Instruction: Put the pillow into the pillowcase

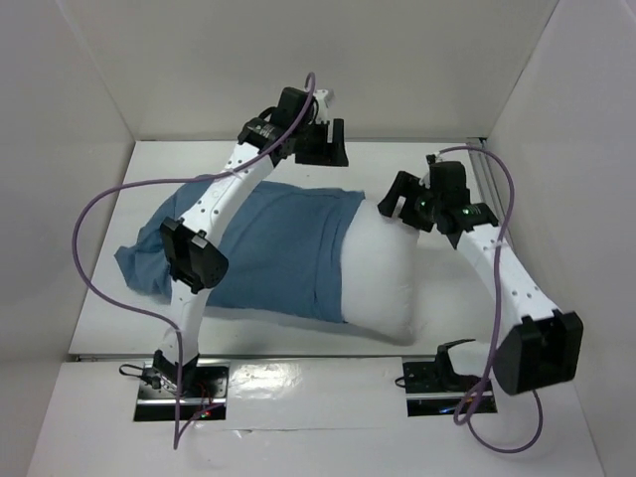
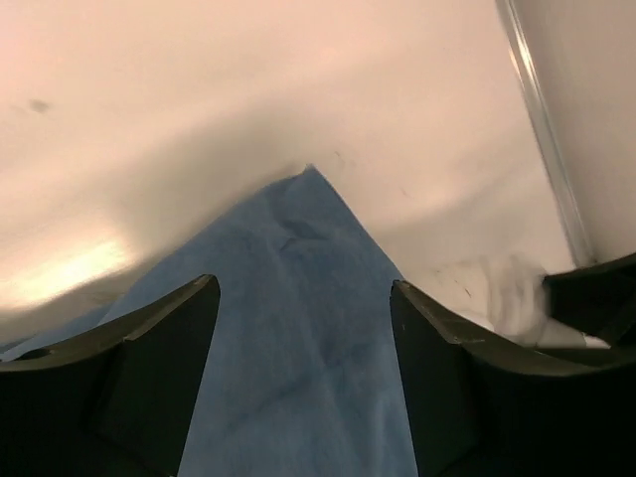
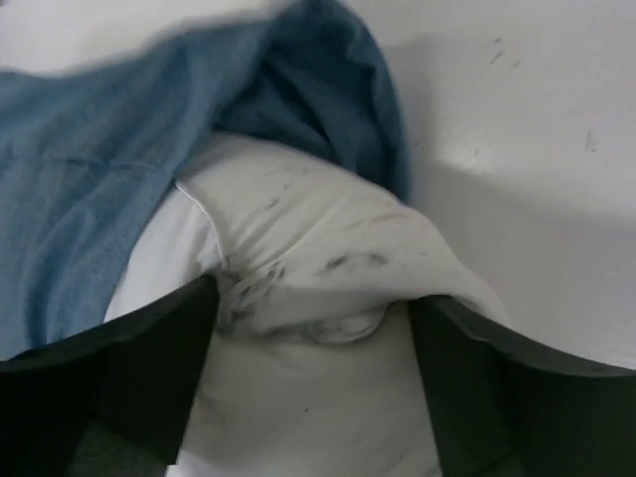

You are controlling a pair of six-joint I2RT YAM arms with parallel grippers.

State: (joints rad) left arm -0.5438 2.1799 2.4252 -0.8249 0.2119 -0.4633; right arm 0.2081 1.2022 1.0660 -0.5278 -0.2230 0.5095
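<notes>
The blue pillowcase (image 1: 273, 248) lies across the middle of the table and covers the left part of the white pillow (image 1: 383, 278), whose right end sticks out. My left gripper (image 1: 323, 141) is open and hovers over the pillowcase's far corner. In the left wrist view that blue corner (image 2: 298, 229) lies below and between the spread fingers of the left gripper (image 2: 303, 288), and nothing is held. My right gripper (image 1: 395, 206) is at the pillow's far right corner. In the right wrist view the right gripper (image 3: 313, 293) is open and straddles bunched pillow fabric (image 3: 318, 397), with the pillowcase's mouth (image 3: 328, 89) just beyond.
White walls enclose the table on three sides. A metal rail (image 1: 487, 169) runs along the right wall and shows in the left wrist view (image 2: 542, 129). Purple cables (image 1: 89, 258) loop off both arms. The arm bases (image 1: 179, 383) sit at the near edge.
</notes>
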